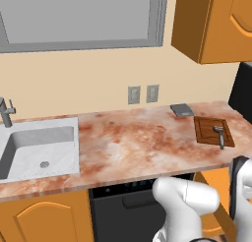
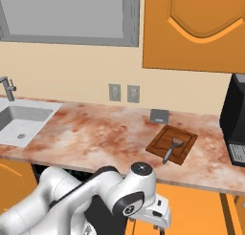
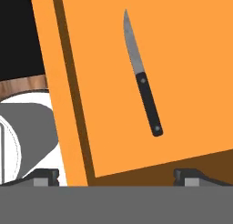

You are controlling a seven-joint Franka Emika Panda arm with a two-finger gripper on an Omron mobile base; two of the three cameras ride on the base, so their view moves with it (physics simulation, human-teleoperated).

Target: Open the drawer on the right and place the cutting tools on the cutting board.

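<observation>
In the hand view I look down into the open drawer (image 3: 191,50), whose orange floor holds a thin knife (image 3: 142,77) with a grey blade and a black riveted handle. My gripper (image 3: 118,177) hangs above it, open, with the fingertips (image 3: 45,176) set wide apart and nothing between them. The hand (image 2: 152,216) sits low, below the counter's front edge. On the counter lies the dark reddish-brown cutting board (image 1: 212,129) (image 2: 173,142), and the peeler (image 1: 220,136) (image 2: 171,150) rests on it.
A small grey square pad (image 1: 181,109) (image 2: 159,116) lies behind the board. The sink (image 1: 39,147) with its faucet (image 1: 6,112) is at the left, and a black appliance (image 2: 235,119) stands at the counter's right end. The black dishwasher front (image 1: 128,206) is below the counter.
</observation>
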